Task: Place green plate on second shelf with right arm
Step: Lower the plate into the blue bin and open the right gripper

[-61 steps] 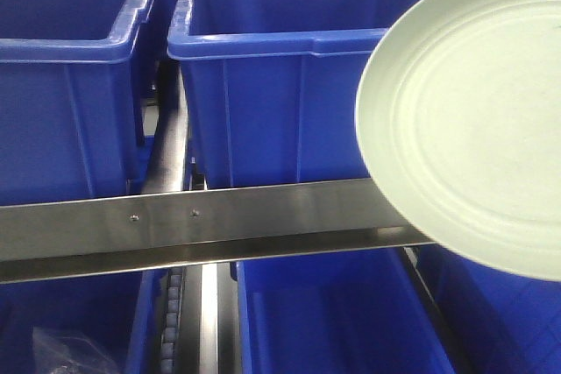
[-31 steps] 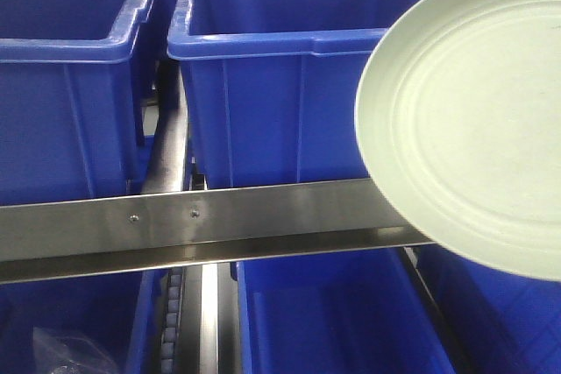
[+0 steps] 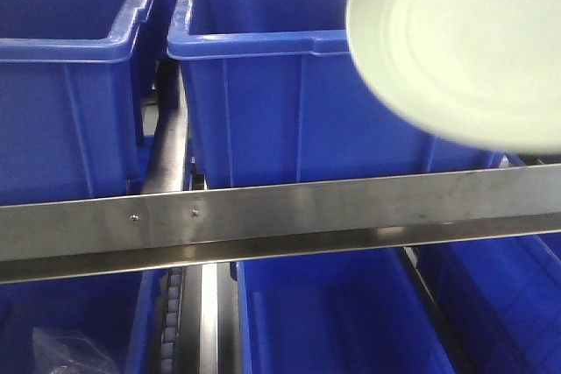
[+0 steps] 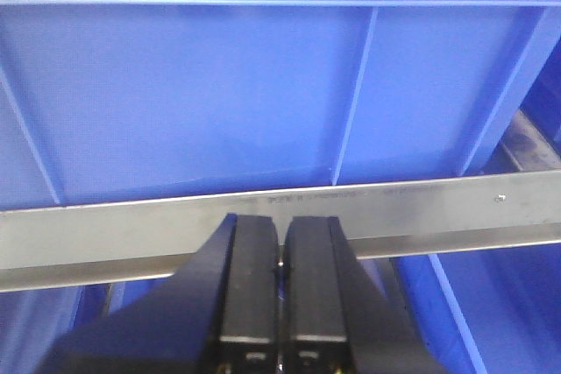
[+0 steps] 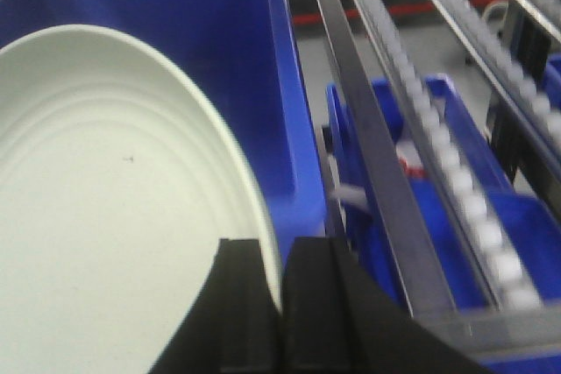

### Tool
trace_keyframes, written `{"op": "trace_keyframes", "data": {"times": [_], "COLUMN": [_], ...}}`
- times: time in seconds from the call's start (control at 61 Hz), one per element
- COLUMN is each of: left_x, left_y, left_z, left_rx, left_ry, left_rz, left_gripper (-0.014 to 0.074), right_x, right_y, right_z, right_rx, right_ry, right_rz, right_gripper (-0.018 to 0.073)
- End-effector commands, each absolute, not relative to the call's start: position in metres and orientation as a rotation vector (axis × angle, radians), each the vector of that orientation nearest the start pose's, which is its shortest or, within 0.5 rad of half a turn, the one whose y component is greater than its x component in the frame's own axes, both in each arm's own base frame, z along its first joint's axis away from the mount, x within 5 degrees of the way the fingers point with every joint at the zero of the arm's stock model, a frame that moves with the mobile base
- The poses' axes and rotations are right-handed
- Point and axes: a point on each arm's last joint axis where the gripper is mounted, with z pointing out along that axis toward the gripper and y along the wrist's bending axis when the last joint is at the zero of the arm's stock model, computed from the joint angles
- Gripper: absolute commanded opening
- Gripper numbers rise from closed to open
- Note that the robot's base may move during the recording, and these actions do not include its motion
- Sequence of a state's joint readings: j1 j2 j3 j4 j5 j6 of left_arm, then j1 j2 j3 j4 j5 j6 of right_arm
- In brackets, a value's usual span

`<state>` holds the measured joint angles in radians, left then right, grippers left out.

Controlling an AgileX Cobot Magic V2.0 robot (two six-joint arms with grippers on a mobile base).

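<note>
Now the right claw [image 5: 279,304] is pinching the plate [image 5: 114,216] by its rim, fingers pressed together on the edge, so the dish is hanging free and tilted over the blue bin [image 3: 263,94] rather than resting on anything. Seen from the front, the plate [image 3: 456,41] is sitting above the steel rail [image 3: 263,221], blurred, probably being carried toward the shelf. The left claw [image 4: 280,286] is idling near that rail, pressed together and holding nothing.
</note>
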<state>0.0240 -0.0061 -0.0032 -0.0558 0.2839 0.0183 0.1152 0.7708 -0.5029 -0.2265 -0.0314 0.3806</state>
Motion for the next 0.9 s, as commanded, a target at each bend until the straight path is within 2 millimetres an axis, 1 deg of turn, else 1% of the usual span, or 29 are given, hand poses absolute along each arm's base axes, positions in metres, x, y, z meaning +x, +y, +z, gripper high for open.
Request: {"op": "trace_keyframes", "data": {"times": [0.0,0.049,0.066,0.115,0.197,0.213,0.229,0.246,0.262,0.295,0.36,0.377,0.393,0.41,0.442,0.459,0.475,0.557,0.59,0.655,0.754,0.803,0.885], "left_x": [0.055,0.055,0.055,0.055,0.055,0.055,0.055,0.055,0.055,0.055,0.055,0.055,0.055,0.055,0.055,0.055,0.055,0.055,0.055,0.055,0.055,0.055,0.055], "left_y": [0.000,0.000,0.000,0.000,0.000,0.000,0.000,0.000,0.000,0.000,0.000,0.000,0.000,0.000,0.000,0.000,0.000,0.000,0.000,0.000,0.000,0.000,0.000], "left_z": [0.183,0.183,0.183,0.183,0.183,0.183,0.183,0.183,0.183,0.183,0.183,0.183,0.183,0.183,0.183,0.183,0.183,0.183,0.183,0.183,0.183,0.183,0.183], "left_rx": [-0.038,-0.038,-0.038,-0.038,-0.038,-0.038,-0.038,-0.038,-0.038,-0.038,-0.038,-0.038,-0.038,-0.038,-0.038,-0.038,-0.038,-0.038,-0.038,-0.038,-0.038,-0.038,-0.038], "left_ry": [1.699,1.699,1.699,1.699,1.699,1.699,1.699,1.699,1.699,1.699,1.699,1.699,1.699,1.699,1.699,1.699,1.699,1.699,1.699,1.699,1.699,1.699,1.699], "left_rz": [-0.027,-0.027,-0.027,-0.027,-0.027,-0.027,-0.027,-0.027,-0.027,-0.027,-0.027,-0.027,-0.027,-0.027,-0.027,-0.027,-0.027,-0.027,-0.027,-0.027,-0.027,-0.027,-0.027], "left_gripper": [0.0125,0.0125,0.0125,0.0125,0.0125,0.0125,0.0125,0.0125,0.0125,0.0125,0.0125,0.0125,0.0125,0.0125,0.0125,0.0125,0.0125,0.0125,0.0125,0.0125,0.0125,0.0125,0.0125], "right_x": [0.184,0.201,0.205,0.225,0.253,0.258,0.266,0.271,0.281,0.294,0.317,0.321,0.328,0.332,0.345,0.349,0.354,0.369,0.373,0.379,0.383,0.383,0.380], "right_y": [0.024,0.026,0.027,0.031,0.042,0.044,0.048,0.050,0.054,0.059,0.067,0.069,0.072,0.074,0.080,0.082,0.084,0.090,0.093,0.096,0.100,0.100,0.099], "right_z": [0.358,0.367,0.373,0.380,0.391,0.396,0.395,0.400,0.399,0.401,0.404,0.407,0.405,0.408,0.406,0.409,0.407,0.405,0.405,0.404,0.401,0.400,0.402], "right_rx": [0.013,0.013,0.012,0.004,-0.018,-0.022,-0.028,-0.032,-0.039,-0.045,-0.055,-0.057,-0.060,-0.062,-0.069,-0.071,-0.072,-0.076,-0.080,-0.083,-0.089,-0.088,-0.085], "right_ry": [1.542,1.546,1.536,1.545,1.545,1.534,1.544,1.536,1.546,1.546,1.546,1.537,1.545,1.536,1.544,1.537,1.544,1.559,1.558,1.560,1.570,1.579,1.592], "right_rz": [0.246,0.245,0.247,0.255,0.277,0.282,0.288,0.292,0.298,0.305,0.315,0.318,0.320,0.324,0.329,0.332,0.332,0.334,0.338,0.340,0.345,0.342,0.337], "right_gripper": [0.0057,0.0057,0.0057,0.0057,0.0057,0.0057,0.0057,0.0057,0.0057,0.0057,0.0057,0.0057,0.0057,0.0057,0.0059,0.0060,0.0060,0.0064,0.0085,0.0174,0.0357,0.0403,0.0397]}}
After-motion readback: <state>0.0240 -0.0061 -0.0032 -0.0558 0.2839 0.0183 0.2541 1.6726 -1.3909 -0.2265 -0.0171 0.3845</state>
